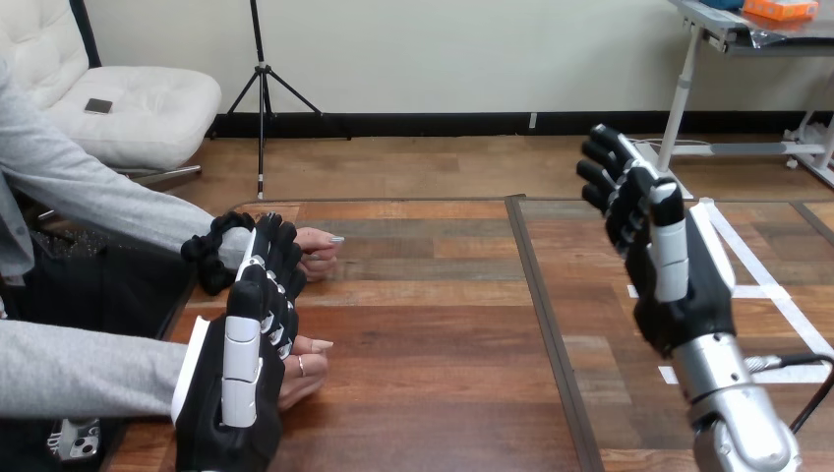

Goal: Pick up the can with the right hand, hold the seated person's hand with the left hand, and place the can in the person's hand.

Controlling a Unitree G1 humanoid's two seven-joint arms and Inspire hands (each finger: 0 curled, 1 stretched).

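The left hand holds near-straight fingers in the air, partly blocking the view of the person's farther hand, whose fingertips poke out just past them, while the right hand hangs above the table, fingers loosely spread, gripping nothing.

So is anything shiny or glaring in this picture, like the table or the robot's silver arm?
Head view: the wooden table is evenly lit, with no harsh glare; head view again: the right arm's silver forearm catches bright highlights, and the white shell on the right hand looks bright too.
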